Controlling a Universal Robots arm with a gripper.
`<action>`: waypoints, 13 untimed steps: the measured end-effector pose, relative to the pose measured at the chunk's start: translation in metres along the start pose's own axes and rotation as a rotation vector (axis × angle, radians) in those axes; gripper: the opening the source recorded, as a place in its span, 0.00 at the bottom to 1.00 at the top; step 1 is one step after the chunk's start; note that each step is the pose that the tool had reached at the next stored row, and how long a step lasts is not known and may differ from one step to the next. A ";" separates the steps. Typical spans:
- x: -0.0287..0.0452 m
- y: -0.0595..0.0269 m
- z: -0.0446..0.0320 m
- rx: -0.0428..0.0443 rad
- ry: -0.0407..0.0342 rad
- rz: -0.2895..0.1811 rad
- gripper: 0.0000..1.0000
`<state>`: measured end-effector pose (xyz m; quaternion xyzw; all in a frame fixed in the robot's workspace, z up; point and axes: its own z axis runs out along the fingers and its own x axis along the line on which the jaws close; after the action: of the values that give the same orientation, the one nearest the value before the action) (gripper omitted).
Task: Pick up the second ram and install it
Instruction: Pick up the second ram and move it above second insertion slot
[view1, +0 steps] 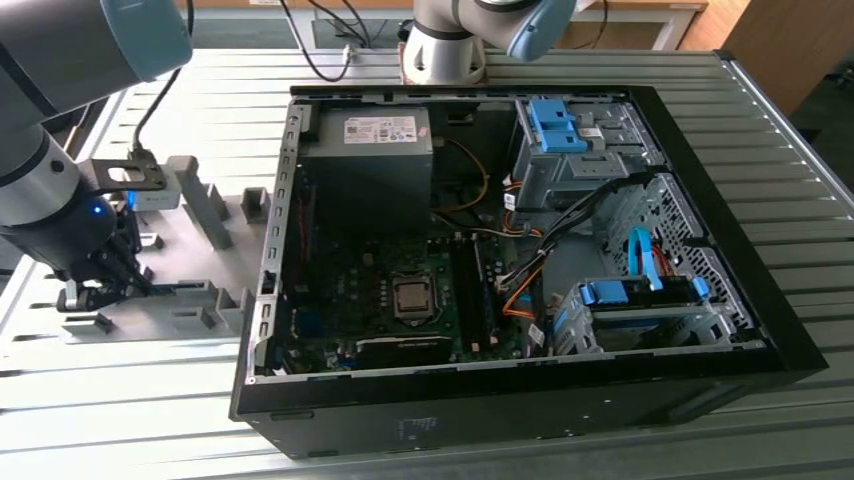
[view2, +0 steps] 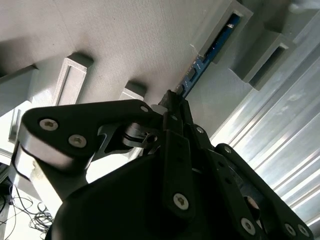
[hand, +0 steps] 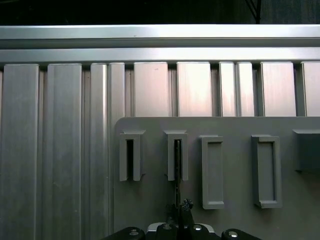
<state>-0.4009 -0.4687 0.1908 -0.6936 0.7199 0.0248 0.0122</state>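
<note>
Second ram: the thin blue-green stick (view2: 209, 52) stands on edge in a narrow pocket of the grey fixture. In the first wrist view I see it edge-on as a dark sliver (hand: 177, 165) running from the pocket to the gripper.
Fingers: the fingers (view2: 179, 112) look drawn narrow onto the stick's near end, so I judge it gripped, though the contact itself is partly hidden.
Gripper: it sits low over the fixture (view1: 100, 290), at the exterior view's left and well apart from the computer case.
Pocket: its walls (hand: 170, 150) hold the far part of the stick. The narrow pocket just beside it (hand: 130, 157) is empty.
Fixture plate: the flat grey plate (hand: 150, 210) carries several upright blocks.
Surface: ribbed aluminium profiles (view1: 134, 400) run under both the fixture and the case.
Computer case: it lies open (view1: 534, 400), with the memory slots (view1: 470, 290) just beside the processor socket and the power supply (view1: 374, 160) on the far side.
Step in hand: I take this to be the pick from the fixture, since the stick has not left its pocket.
Doing it well: I'd keep the fingers square on the board's flat faces and centred on its thin edge. I'd draw it out in line with the pocket, with no twist.
Risk: an off-axis pull could jam the stick against the pocket walls or cock it in the grip.
</note>
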 end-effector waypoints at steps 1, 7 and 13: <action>0.0000 0.0000 0.0000 0.0001 0.0000 0.000 0.14; 0.0000 0.0000 0.0001 -0.0003 0.0000 -0.009 0.14; 0.0000 0.0000 0.0001 -0.0027 0.0009 -0.053 0.14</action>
<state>-0.4009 -0.4687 0.1907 -0.7124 0.7013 0.0251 0.0116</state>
